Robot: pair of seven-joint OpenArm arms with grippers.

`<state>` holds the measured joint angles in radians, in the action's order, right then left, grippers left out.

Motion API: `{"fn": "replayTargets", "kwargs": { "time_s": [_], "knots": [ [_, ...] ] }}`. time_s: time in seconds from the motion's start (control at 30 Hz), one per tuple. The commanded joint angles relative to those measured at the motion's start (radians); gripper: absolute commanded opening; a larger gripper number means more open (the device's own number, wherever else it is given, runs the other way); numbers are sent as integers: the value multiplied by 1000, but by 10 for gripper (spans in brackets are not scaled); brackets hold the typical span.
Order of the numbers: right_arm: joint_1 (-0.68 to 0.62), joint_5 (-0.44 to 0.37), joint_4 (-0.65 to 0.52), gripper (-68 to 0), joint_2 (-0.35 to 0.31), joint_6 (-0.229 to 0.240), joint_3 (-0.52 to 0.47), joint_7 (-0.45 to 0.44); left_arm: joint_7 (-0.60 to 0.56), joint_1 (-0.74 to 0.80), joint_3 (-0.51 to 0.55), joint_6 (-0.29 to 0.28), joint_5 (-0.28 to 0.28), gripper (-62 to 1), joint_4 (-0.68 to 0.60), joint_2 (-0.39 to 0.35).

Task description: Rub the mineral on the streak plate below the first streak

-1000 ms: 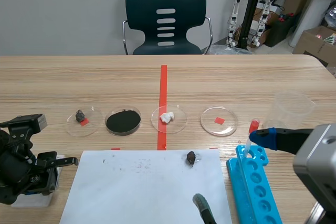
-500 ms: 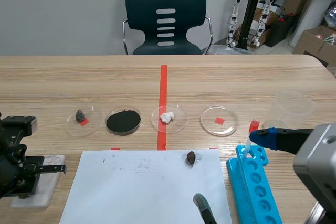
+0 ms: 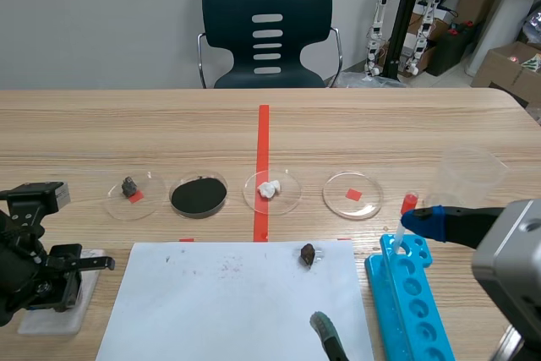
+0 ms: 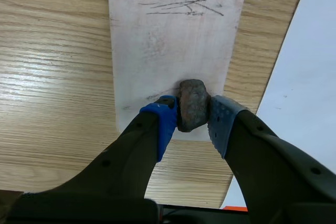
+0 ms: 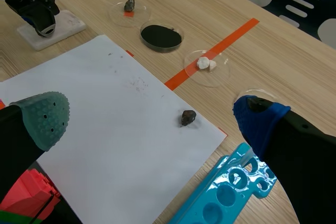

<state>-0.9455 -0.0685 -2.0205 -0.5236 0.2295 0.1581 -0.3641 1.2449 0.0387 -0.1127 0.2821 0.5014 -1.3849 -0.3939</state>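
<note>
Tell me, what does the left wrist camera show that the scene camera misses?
Only the left wrist view: the mineral clamped between the left jaws, over the near end of the streak plate, with thin dark streaks at its far end. Only the scene view: a row of dishes, a second dark stone, the blue rack and the chair. Both: the plate, the white paper and the wooden table.
</note>
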Motion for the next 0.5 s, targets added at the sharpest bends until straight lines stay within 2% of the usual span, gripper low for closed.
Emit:
{"fn": "replayTargets", "kwargs": {
  "time_s": [0.0,0.17,0.23,0.4,0.47],
  "knots": [
    [1,-7,-20,4,3,-1,-6,-15,1,4,-6,-10,31,-479,-1,11],
    [1,-7,-20,4,3,-1,-6,-15,2,4,-6,-17,29,-479,-1,11],
    [1,-7,-20,4,3,-1,-6,-15,8,4,-6,-16,-12,-479,-2,11],
    [1,-7,-20,4,3,-1,-6,-15,34,5,-6,40,-159,-479,-2,10],
    [1,-7,-20,4,3,-1,-6,-15,39,5,-6,45,-179,-479,-2,10]
  ]
}}
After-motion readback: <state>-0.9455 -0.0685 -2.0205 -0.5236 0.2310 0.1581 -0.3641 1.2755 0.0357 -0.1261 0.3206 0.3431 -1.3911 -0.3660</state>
